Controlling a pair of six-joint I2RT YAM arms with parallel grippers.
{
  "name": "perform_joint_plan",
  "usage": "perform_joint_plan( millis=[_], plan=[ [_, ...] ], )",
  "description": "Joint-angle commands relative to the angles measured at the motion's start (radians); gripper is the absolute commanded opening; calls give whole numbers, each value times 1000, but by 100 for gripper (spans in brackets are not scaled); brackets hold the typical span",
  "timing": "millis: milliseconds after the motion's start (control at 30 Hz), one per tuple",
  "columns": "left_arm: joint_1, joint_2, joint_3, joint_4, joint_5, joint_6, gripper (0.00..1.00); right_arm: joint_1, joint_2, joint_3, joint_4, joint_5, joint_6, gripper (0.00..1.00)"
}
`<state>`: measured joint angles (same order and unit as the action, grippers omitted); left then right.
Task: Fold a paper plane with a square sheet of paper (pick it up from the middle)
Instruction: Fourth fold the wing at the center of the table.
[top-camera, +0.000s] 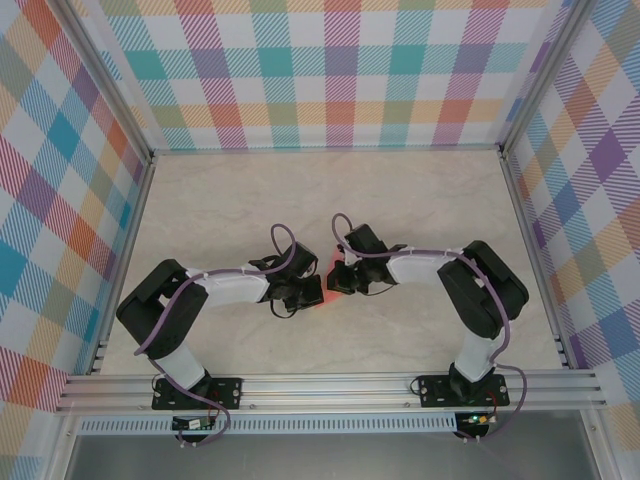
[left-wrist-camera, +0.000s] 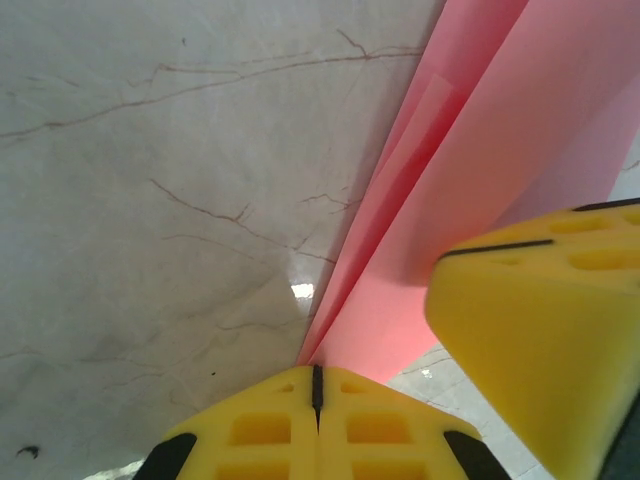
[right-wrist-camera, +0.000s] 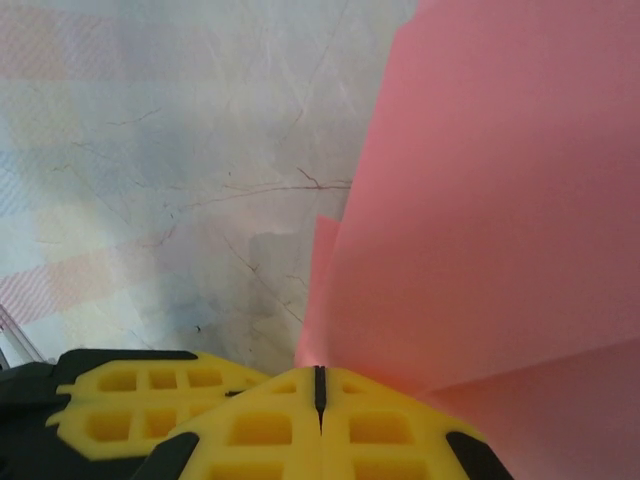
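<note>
The salmon-pink sheet of paper hangs between my two grippers over the middle of the table, folded into overlapping layers. In the left wrist view the paper runs as long creased flaps down into the seam of my left gripper, which is shut on its edge. My right gripper is likewise shut on the paper, which spreads up and to the right. The two grippers almost touch. The grippers hide the paper's outline, so I cannot tell whether it has the paper plane's shape.
The marble-patterned table stretches behind and beside the arms, ringed by checked walls. The right gripper's yellow finger crowds the left wrist view, and the left gripper's fingers sit at the lower left of the right wrist view.
</note>
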<state>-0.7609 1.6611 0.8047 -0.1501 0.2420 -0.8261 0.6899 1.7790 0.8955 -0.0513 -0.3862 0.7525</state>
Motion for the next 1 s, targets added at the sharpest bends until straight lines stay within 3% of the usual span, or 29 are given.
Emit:
perform_joint_plan(
  millis=[0, 700, 867, 967],
  plan=[
    [-7, 25, -49, -161, -40, 4, 0, 20, 20, 3, 44, -16, 46, 0],
    [-10, 35, -42, -151, -37, -5, 0, 101, 39, -35, 54, 36, 269, 0],
    [-10, 37, -44, -168, -43, -8, 0, 89, 47, -12, -39, 151, 205, 0],
    [-10, 34, -54, -187, -46, -6, 0, 30, 56, -9, -50, 185, 150, 0]
  ],
)
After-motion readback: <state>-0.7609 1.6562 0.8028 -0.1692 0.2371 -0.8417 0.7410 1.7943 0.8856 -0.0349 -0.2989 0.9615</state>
